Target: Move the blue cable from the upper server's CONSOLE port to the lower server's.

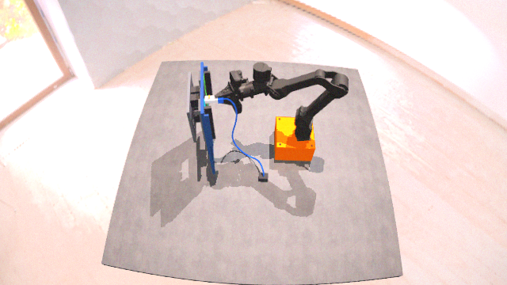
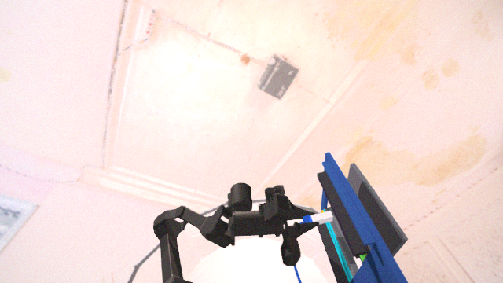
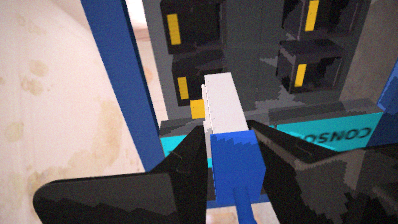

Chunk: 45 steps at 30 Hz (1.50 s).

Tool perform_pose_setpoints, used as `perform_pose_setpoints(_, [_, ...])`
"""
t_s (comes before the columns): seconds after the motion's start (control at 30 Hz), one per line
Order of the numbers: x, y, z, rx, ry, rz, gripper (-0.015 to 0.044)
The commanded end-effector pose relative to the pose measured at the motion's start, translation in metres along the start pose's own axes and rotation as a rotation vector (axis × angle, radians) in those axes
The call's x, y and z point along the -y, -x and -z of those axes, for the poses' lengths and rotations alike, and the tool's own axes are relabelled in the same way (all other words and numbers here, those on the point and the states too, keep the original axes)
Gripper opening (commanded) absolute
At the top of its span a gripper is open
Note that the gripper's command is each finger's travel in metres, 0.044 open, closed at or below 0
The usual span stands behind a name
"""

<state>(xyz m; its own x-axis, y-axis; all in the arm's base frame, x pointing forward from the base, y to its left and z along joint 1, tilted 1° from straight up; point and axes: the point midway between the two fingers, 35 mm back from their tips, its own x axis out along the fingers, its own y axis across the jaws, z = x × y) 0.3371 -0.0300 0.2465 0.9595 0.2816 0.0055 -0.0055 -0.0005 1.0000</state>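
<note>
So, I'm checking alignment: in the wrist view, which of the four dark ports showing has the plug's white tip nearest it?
The lower-left port in that image; the plug's white tip overlaps its edge, unlike the others.

A bare room of unclear use, with a pale floor (image 1: 447, 190) and stained ceiling (image 2: 377, 39).
</note>
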Motion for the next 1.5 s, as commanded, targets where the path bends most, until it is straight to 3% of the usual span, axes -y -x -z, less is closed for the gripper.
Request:
perform_pose_setpoints(0.0, [-0.001, 0.003, 0.001, -0.006, 0.003, -0.002, 0.0])
perform_pose_setpoints(1.47, [0.0, 0.034, -0.002, -0.006, 0.003, 0.001, 0.0])
